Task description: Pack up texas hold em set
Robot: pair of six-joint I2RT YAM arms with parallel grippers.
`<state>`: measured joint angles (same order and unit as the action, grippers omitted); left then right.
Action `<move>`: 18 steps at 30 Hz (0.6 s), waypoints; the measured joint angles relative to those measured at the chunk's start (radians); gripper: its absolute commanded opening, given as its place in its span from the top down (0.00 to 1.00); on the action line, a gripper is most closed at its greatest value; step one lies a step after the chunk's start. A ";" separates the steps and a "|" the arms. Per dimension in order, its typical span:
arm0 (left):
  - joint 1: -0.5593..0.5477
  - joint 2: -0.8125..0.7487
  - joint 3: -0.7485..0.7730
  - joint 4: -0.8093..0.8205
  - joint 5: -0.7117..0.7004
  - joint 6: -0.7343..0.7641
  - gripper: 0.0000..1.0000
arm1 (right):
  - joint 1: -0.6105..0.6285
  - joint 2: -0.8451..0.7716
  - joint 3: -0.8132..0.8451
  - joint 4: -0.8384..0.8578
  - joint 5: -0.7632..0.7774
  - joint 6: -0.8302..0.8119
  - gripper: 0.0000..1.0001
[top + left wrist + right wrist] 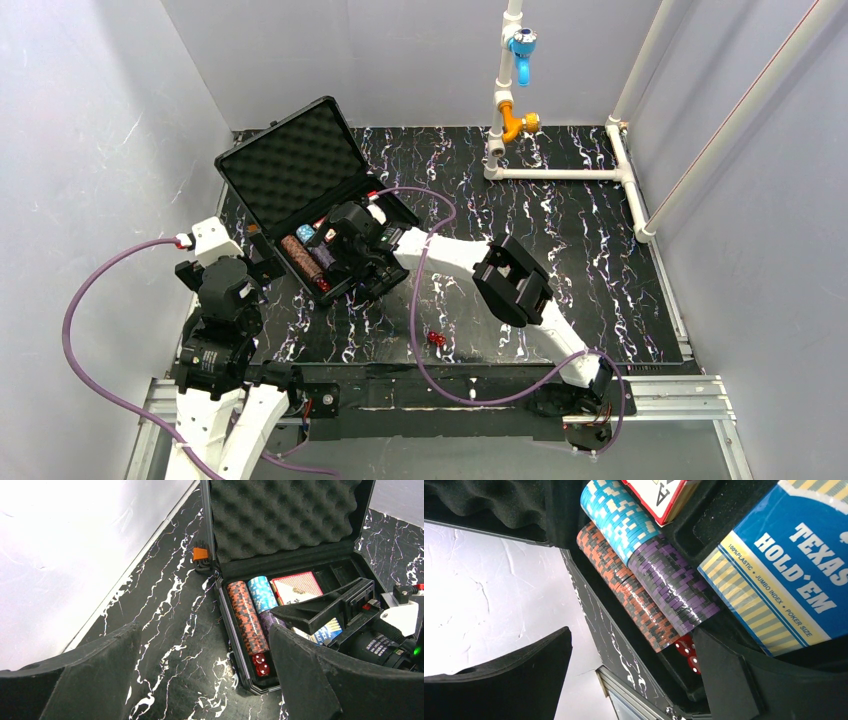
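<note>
Loose red dice (pixel 436 338) sit out on the surface (pixel 580 260), about five o'clock from the open case (pixel 285 160), and the right arm's nearer. The right hand (pixel 631 637) hangs over the chip stacks (pixel 644 575) inside, spread wide, empty. The left hand (pixel 205 630), wide too, hovers at the case's eight o'clock. Dice count? Two.

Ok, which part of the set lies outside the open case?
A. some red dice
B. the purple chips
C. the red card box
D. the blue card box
A: red dice lie on the table near the arms' bases, well apart from the case.
</note>
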<state>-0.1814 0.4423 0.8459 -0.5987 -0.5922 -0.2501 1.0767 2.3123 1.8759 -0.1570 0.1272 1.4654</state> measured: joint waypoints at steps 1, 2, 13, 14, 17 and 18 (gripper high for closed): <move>0.000 0.000 0.000 0.000 0.000 0.000 0.03 | 0.000 0.000 0.000 0.000 0.000 -0.002 0.02; 0.000 0.000 0.000 0.000 0.000 0.000 0.03 | 0.000 0.000 0.000 0.000 0.000 -0.003 0.02; 0.000 0.000 0.000 0.000 0.000 0.000 0.03 | 0.011 -0.053 -0.045 0.007 0.031 -0.088 0.04; 0.000 0.000 0.000 0.000 0.000 0.000 0.03 | 0.012 -0.067 -0.054 0.010 0.036 -0.098 0.06; 0.000 0.000 0.000 0.000 0.000 0.000 0.03 | 0.014 -0.111 -0.079 0.012 0.050 -0.130 0.11; 0.000 0.000 0.000 0.000 0.000 0.000 0.03 | 0.016 -0.129 -0.091 0.018 0.055 -0.144 0.14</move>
<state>-0.1814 0.4423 0.8459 -0.5987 -0.5926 -0.2501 1.0931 2.1838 1.7847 -0.1394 0.1818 1.3212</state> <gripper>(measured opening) 0.970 0.922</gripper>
